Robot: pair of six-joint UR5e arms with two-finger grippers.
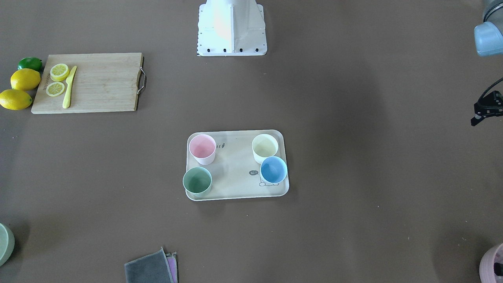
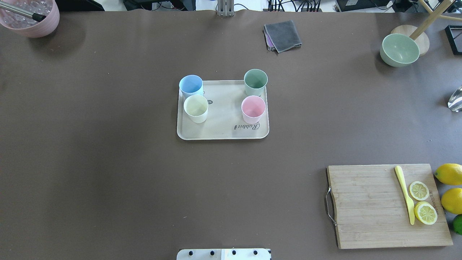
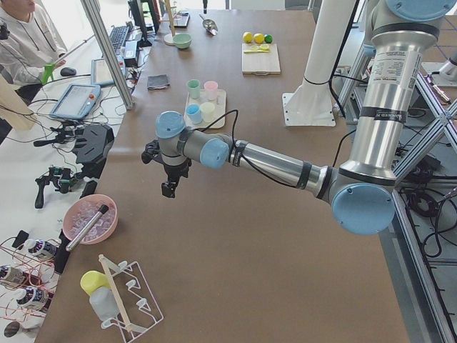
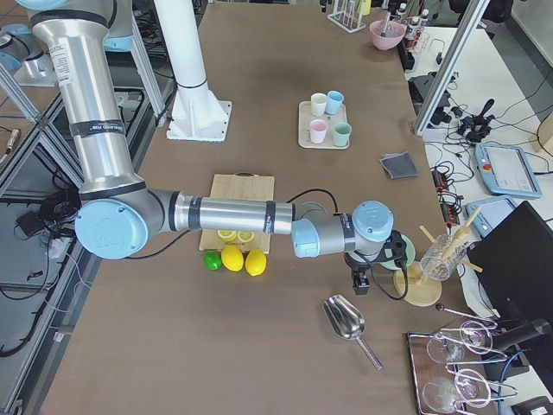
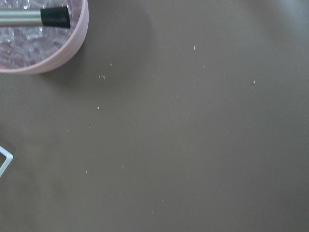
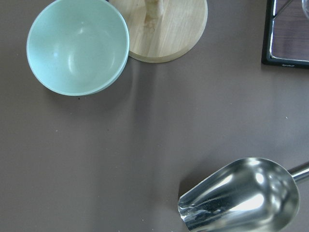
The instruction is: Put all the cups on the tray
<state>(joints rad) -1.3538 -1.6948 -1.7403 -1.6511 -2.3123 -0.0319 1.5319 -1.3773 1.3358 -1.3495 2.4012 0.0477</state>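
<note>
1. Left end effector (image 3: 168, 190) hangs above the bench (image 2: 108, 162) near a pink bowl (image 5: 48, 53), well apart from the tray (image 2: 223, 128). It is cut off at the edge of the front-facing view, so I cannot tell whether its fingers are spread or pressed together.
2. The right end effector (image 4: 363, 281) hangs over the bench's opposite end, near a pale green bowl (image 6: 77, 46) and a metal scoop (image 6: 241, 195). It shows only small, from the side, so I cannot tell its state either.
3. The tray lies mid-bench, in front of the robot's base.
4. All four cups stand upright on the tray. The pink cup (image 2: 253, 108) and green cup (image 2: 255, 81) are on the robot's right side. The cream cup (image 2: 196, 107) and blue cup (image 2: 191, 85) are on its left.
5. The cream and blue cups may be touching, but the angle leaves that unclear.
</note>
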